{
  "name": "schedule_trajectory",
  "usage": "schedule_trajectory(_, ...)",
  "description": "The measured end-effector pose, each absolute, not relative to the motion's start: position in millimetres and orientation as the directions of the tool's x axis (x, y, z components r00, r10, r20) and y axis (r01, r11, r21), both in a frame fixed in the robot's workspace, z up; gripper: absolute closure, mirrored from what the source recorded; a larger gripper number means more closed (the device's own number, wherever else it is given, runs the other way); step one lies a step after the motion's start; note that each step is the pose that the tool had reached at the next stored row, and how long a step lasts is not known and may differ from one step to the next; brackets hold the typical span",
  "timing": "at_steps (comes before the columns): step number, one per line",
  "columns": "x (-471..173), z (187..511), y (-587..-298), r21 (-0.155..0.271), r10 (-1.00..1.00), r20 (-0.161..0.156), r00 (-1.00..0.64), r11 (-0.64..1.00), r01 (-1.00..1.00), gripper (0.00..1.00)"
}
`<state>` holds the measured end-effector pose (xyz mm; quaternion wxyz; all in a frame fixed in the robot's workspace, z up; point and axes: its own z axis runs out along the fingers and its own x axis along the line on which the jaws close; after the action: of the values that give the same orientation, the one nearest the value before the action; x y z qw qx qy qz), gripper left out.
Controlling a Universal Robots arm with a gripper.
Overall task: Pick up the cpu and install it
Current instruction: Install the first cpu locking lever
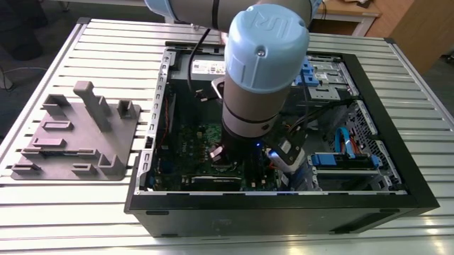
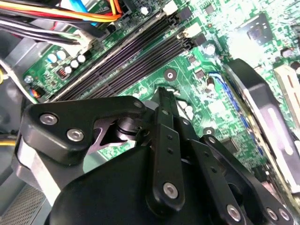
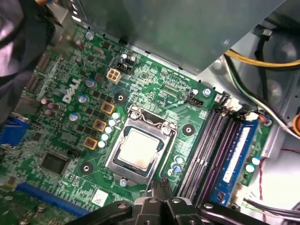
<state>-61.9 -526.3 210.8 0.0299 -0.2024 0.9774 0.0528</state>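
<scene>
One cpu (image 3: 138, 149) — flat, socketed, facing up

The cpu (image 3: 137, 149) has a pale, matt metal top inside a shiny steel socket frame (image 3: 140, 147) on the glossy green motherboard (image 3: 154, 96), while the gripper (image 2: 161, 101) is matt black metal and the table (image 1: 92, 202) is ribbed aluminium.
</scene>
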Motion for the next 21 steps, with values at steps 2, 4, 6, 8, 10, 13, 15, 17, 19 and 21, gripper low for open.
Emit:
schedule_trajectory(2, -61.9, 213.2, -526.3, 0.091, -0.392, -0.080, -0.917, 0.913, -0.398, 0.89)
schedule_trajectory(4, -61.9, 213.1, -526.2, 0.092, -0.391, -0.080, -0.917, 0.913, -0.398, 0.89)
schedule_trajectory(6, -62.5, 212.9, -524.8, 0.094, -0.390, -0.081, -0.917, 0.913, -0.396, 0.89)
schedule_trajectory(8, -64.1, 212.5, -523.1, 0.097, -0.388, -0.082, -0.918, 0.914, -0.395, 0.89)
schedule_trajectory(10, -67.4, 212.1, -521.9, 0.099, -0.386, -0.084, -0.919, 0.914, -0.393, 0.89)
schedule_trajectory(13, -74.6, 211.9, -520.2, 0.102, -0.383, -0.087, -0.920, 0.915, -0.390, 0.89)
schedule_trajectory(15, -78.2, 211.8, -517.7, 0.102, -0.381, -0.087, -0.920, 0.916, -0.389, 0.89)
schedule_trajectory(17, -81.7, 211.8, -514.1, 0.101, -0.380, -0.087, -0.921, 0.916, -0.388, 0.89)
schedule_trajectory(19, -85.3, 211.8, -510.5, 0.101, -0.380, -0.088, -0.921, 0.916, -0.387, 0.89)
schedule_trajectory(21, -86.6, 212.9, -509.4, 0.100, -0.379, -0.089, -0.921, 0.917, -0.387, 0.89)
